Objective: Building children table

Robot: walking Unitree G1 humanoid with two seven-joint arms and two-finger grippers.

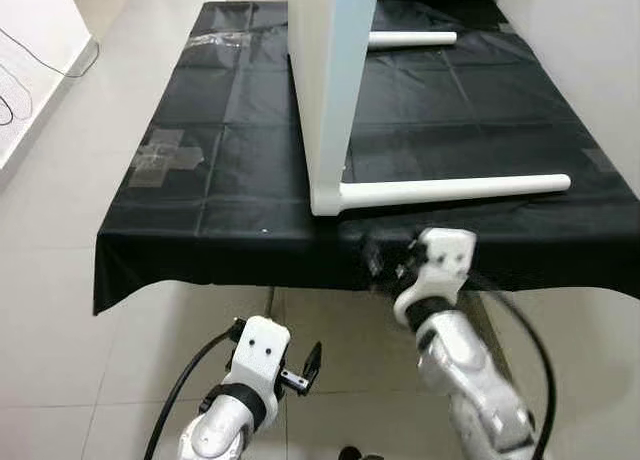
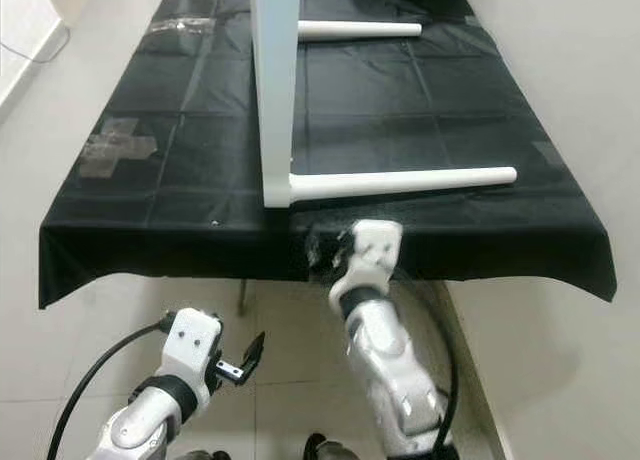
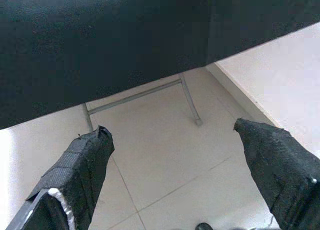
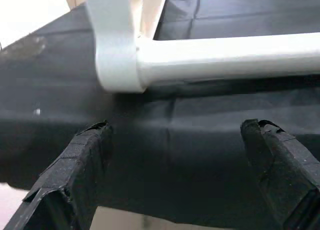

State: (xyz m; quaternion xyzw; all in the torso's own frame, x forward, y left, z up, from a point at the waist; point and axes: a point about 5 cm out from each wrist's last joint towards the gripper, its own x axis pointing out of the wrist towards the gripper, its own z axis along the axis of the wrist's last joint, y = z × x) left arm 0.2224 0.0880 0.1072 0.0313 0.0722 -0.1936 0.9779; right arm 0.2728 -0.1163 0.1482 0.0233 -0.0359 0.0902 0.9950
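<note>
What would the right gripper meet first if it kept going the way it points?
Probably the black cloth at the table's front edge, which lies straight ahead between the open jaws of the right gripper. The white leg lies just beyond and higher; depth is unclear.

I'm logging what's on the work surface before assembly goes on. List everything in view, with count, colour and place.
Tabletop panel: one, white, standing on edge on the black cloth, near its middle.
Table legs: two, white, lying level and pointing to the robot's right; near leg joined at the panel's lower corner, far leg behind it.
Black cloth: one, covering the work table and hanging over its front edge.
Tape patches: grey, on the cloth's left side.
Floor: pale tiles.
Left gripper: open, low over the floor.
Right gripper: open, at the cloth's front edge below the near leg.
</note>
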